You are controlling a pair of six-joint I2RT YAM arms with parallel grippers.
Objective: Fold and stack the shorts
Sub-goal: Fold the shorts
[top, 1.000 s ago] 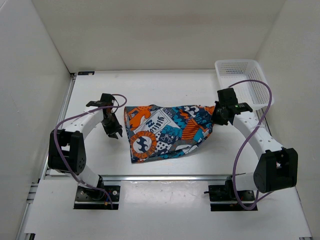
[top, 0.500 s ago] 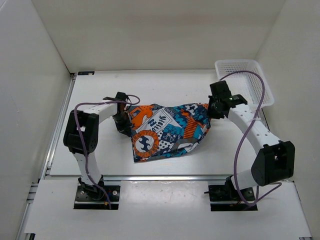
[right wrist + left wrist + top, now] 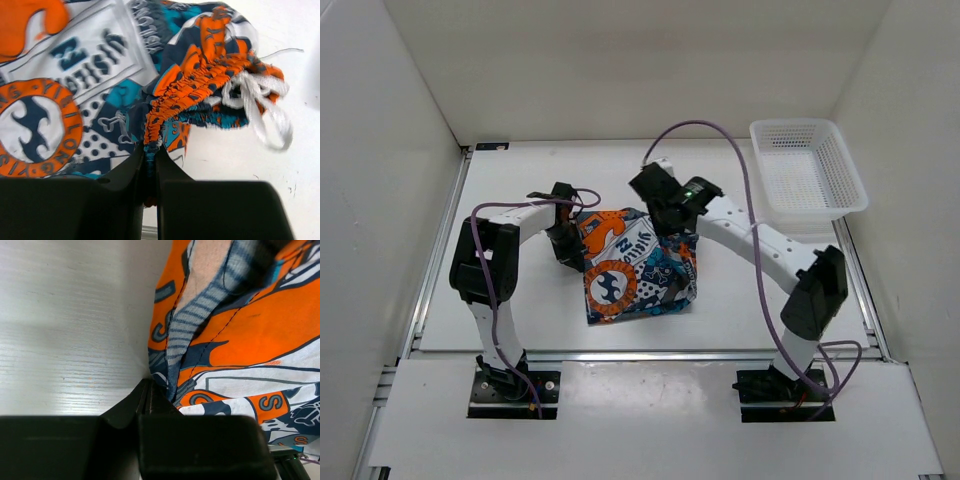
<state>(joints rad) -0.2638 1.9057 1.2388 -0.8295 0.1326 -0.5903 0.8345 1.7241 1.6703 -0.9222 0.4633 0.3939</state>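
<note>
The right claw (image 3: pixel 672 228) has swung to the left, carrying the orange waistband (image 3: pixel 185 95) over the shorts (image 3: pixel 620 285), which are still being folded. It pinches this waistband. The left claw (image 3: pixel 574 260) is pressed together on their left edge.

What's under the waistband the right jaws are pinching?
Beneath the waistband shows another printed layer of the shorts, with bare table to its right. Whatever lies under that lower layer is covered.
</note>
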